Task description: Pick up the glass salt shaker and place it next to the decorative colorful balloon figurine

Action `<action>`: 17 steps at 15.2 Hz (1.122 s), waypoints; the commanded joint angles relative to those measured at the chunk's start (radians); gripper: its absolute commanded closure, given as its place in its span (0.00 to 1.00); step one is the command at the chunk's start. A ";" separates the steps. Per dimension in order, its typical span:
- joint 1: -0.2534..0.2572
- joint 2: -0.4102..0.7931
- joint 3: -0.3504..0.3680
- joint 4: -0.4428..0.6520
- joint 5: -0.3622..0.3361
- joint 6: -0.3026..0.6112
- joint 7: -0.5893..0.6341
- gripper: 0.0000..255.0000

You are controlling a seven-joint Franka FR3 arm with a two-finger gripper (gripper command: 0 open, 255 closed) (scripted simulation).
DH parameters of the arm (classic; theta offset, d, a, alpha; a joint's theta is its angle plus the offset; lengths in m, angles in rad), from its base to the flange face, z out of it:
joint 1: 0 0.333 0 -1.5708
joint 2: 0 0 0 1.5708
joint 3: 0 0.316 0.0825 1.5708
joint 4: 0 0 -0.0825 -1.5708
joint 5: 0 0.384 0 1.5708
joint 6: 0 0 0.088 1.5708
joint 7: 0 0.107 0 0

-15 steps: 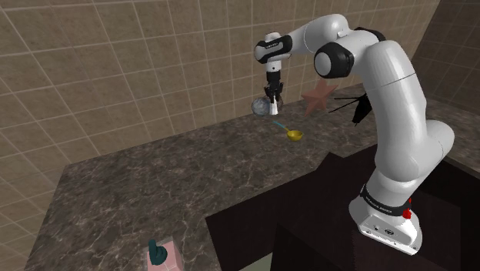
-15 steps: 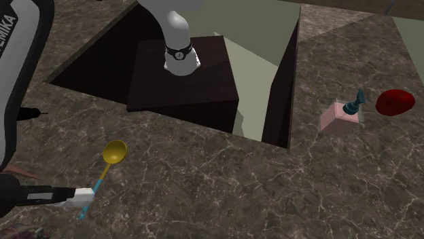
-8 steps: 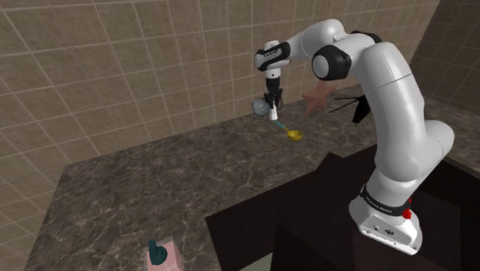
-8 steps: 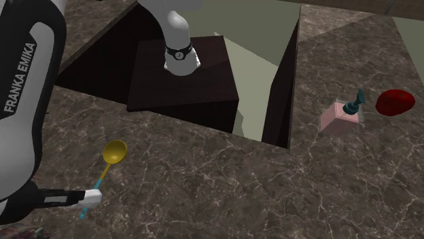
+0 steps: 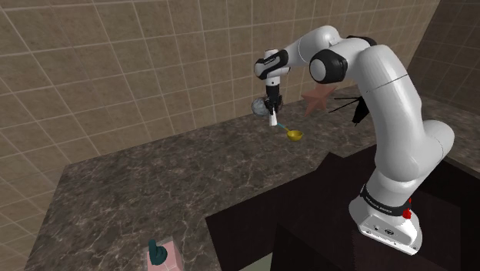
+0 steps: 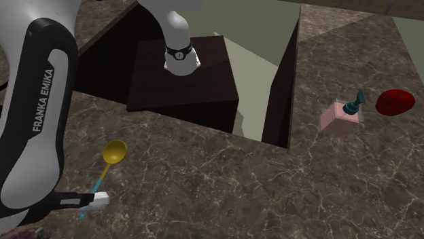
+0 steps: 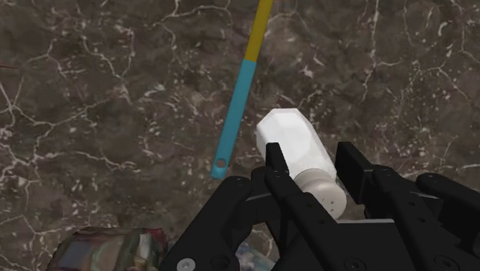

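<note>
My hand [image 7: 311, 155] is clamped on the white shaker [image 7: 295, 142], one finger pressed to each side of it, its holed cap towards my palm. The shaker hangs over the table [image 7: 92, 92], just beside the blue end of the spoon [image 7: 235, 115]. The colourful figurine [image 7: 108, 248] is near.

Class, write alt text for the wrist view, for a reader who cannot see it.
The black gripper clasps a white salt shaker between its fingers above a dark marbled countertop. A spoon with a blue-and-yellow handle lies on the counter beside the shaker, and part of a multicoloured object shows near the gripper's base.
</note>
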 commanded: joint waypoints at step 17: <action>-0.005 0.025 0.002 0.021 0.003 0.004 -0.001 0.00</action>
